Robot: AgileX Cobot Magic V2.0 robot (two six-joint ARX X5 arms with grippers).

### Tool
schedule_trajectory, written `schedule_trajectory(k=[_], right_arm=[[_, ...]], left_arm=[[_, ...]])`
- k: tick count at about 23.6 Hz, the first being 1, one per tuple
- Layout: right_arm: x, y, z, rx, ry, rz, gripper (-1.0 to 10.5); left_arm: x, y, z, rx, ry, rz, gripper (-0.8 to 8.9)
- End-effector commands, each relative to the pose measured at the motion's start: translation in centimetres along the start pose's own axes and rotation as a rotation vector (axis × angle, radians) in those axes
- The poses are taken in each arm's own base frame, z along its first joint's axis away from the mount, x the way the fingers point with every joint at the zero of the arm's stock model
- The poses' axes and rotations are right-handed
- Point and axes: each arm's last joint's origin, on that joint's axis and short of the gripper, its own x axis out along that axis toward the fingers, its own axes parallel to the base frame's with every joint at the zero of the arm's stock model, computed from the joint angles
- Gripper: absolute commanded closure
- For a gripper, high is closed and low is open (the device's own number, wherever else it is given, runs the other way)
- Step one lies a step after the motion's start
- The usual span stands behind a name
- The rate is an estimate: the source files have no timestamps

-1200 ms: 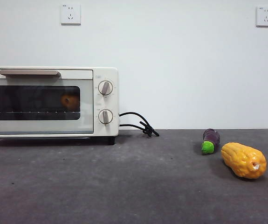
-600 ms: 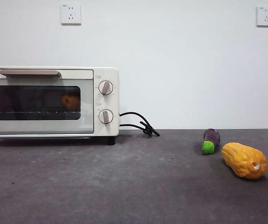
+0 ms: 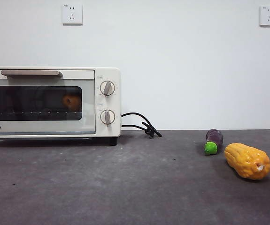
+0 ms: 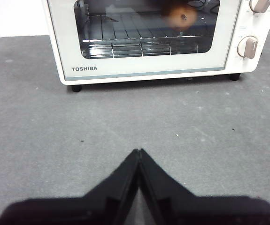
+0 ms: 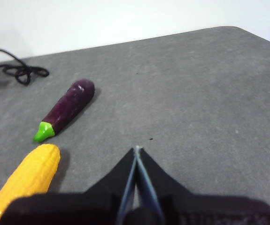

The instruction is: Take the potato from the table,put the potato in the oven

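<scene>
The orange-brown potato [image 3: 72, 101] lies inside the cream-white oven [image 3: 50, 129], seen through the dark glass of its closed door; the left wrist view shows the potato [image 4: 182, 16] on the wire rack at the knob side. The oven [image 4: 149, 72] stands on the dark grey table [image 3: 139, 187]. My left gripper [image 4: 138, 152] is shut and empty, hovering over bare table in front of the oven door. Shut and empty as well, my right gripper [image 5: 136, 149] hangs over the table near the eggplant and corn. Neither gripper appears in the front view.
A purple eggplant [image 3: 213, 141] with a green cap and a yellow corn cob [image 3: 247, 161] lie at the right of the table. The oven's black cord [image 3: 142, 124] coils behind its right side. Two wall sockets [image 3: 72, 14] sit on the white wall.
</scene>
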Motion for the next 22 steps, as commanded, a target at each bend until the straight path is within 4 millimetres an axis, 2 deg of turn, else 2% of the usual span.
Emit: schedule_trajectory(k=[1, 22], right_arm=[[0.09, 0.19, -0.28, -0.073, 0.005, 0.024, 9.5], [0.08, 0.49, -0.30, -0.092, 0.004, 0.047, 9.5]], left_arm=[[0.11, 0.01, -0.31, -0.004, 0.007, -0.003, 8.17], [0.13, 0.01, -0.33, -0.004, 0.010, -0.003, 8.17]])
